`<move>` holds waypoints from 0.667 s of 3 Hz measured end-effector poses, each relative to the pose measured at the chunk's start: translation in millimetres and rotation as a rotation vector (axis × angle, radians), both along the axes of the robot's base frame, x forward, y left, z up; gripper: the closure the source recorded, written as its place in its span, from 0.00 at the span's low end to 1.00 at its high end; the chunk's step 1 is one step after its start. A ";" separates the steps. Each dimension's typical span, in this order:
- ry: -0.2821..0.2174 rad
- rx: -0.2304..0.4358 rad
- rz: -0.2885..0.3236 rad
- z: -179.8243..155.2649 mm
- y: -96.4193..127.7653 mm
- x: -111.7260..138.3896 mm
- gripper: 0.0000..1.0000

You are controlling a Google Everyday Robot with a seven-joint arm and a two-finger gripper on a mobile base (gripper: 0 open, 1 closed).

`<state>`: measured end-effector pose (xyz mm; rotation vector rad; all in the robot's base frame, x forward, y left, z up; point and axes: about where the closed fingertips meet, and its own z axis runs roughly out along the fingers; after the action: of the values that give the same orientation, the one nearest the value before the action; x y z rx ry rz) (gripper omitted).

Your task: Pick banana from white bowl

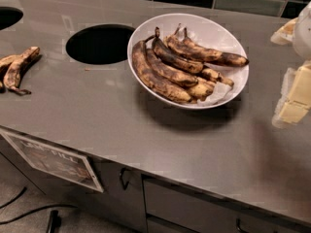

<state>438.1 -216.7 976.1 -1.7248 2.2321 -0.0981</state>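
The white bowl (214, 30) sits tilted on the grey counter, right of centre. It holds several overripe bananas. Three long blackened ones (160, 76) lie side by side across it. The short stubby banana (215, 75), brown with dull yellow patches, lies at the lower right of the pile, partly under the long ones. My gripper (293, 103) shows as pale cream-coloured parts at the right edge of the view, to the right of the bowl, apart from it and from the bananas.
Two joined spotted bananas (17, 68) lie at the far left of the counter. A round hole (99, 43) opens in the counter just left of the bowl, another hole (7, 17) at top left. My pale gripper is at the right. The counter's front edge (146, 171) runs below.
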 end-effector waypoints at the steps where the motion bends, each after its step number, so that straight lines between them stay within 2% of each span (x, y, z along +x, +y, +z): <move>1: 0.000 0.000 0.000 0.0 0.0 0.0 0.00; 2: -0.018 -0.007 0.031 7.3 8.5 8.9 0.00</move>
<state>447.1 -208.2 983.5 -1.7541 2.1945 -0.1138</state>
